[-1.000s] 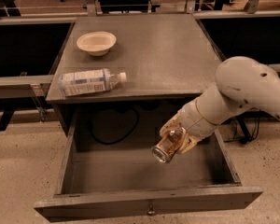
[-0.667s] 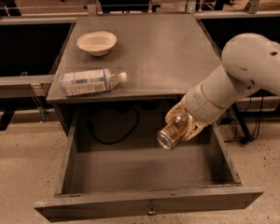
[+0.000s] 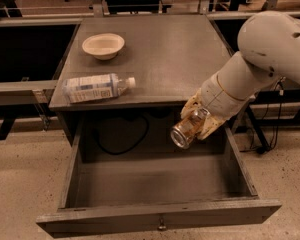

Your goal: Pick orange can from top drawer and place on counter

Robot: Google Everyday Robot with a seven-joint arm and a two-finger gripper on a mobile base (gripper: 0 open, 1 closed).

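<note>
The orange can [image 3: 187, 128] is shiny with a gold-brown label and a silver rim. It is held tilted, its end toward the camera, in my gripper [image 3: 199, 120], which is shut on it. Can and gripper hang above the right rear of the open top drawer [image 3: 160, 219], just below the front edge of the counter [image 3: 175, 54]. The drawer is pulled far out, with a small metal knob on its front panel. The white arm comes in from the upper right.
A clear plastic bottle [image 3: 97, 87] with a white label lies on its side at the counter's front left. A cream bowl [image 3: 103, 45] sits at the back left. A black cable [image 3: 121, 144] loops inside the drawer. Dark railings flank the cabinet.
The gripper has lifted the can up out of the drawer and to the right, toward the counter's front edge. The bottle and bowl have not moved.
</note>
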